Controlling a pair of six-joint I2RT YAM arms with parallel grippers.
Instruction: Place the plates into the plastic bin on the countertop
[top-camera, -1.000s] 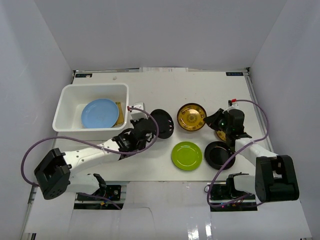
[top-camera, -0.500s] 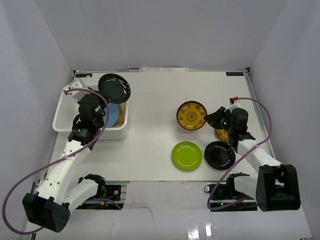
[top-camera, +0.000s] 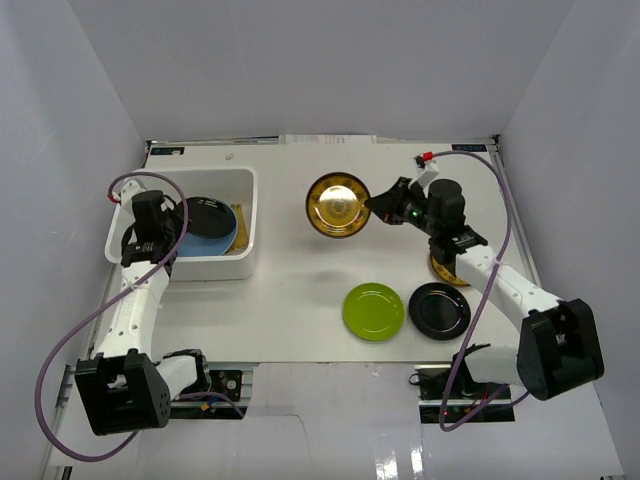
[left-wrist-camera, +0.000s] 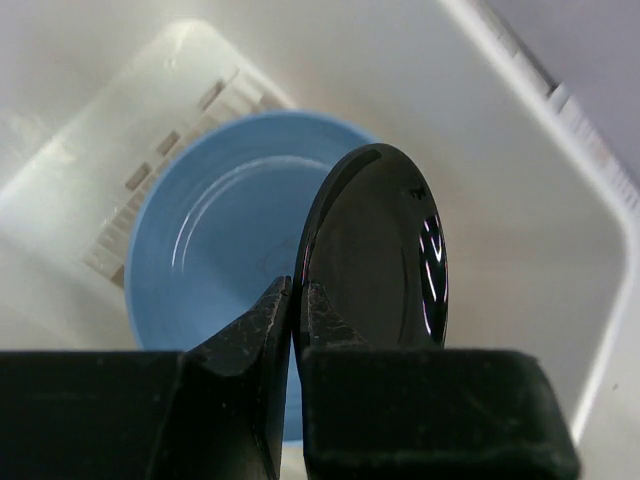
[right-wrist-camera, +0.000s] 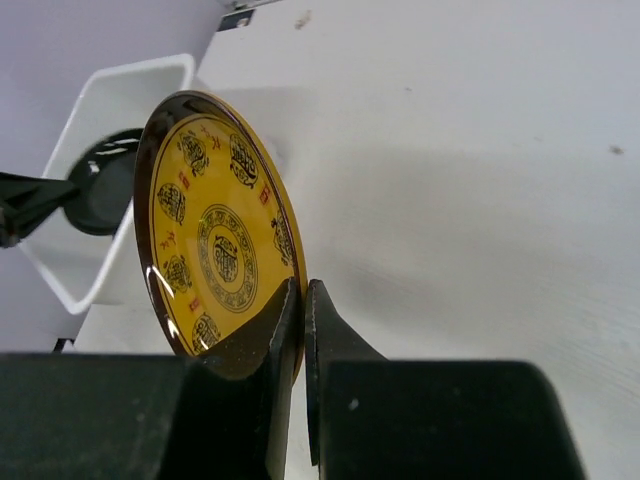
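My left gripper (left-wrist-camera: 297, 290) is shut on the rim of a glossy black plate (left-wrist-camera: 380, 260), held on edge inside the white plastic bin (top-camera: 180, 176) just above a light blue plate (left-wrist-camera: 220, 240) lying on its floor. A yellow slatted piece lies flat by the bin's right wall. My right gripper (right-wrist-camera: 303, 288) is shut on the rim of a dark gold-patterned plate (right-wrist-camera: 215, 230), held tilted in the air above the countertop (top-camera: 300, 290), right of the bin. A lime green plate (top-camera: 374, 311) and a second black plate (top-camera: 439, 310) lie flat at the front right.
Another yellowish plate (top-camera: 443, 268) lies partly hidden under my right arm near the right edge. Grey walls close in the table on three sides. Purple cables loop off both arms.
The left arm swung from mid-table to the bin and lowered the black plate into it. The right arm lifted the gold-patterned plate off the table and carried it left, toward the bin.
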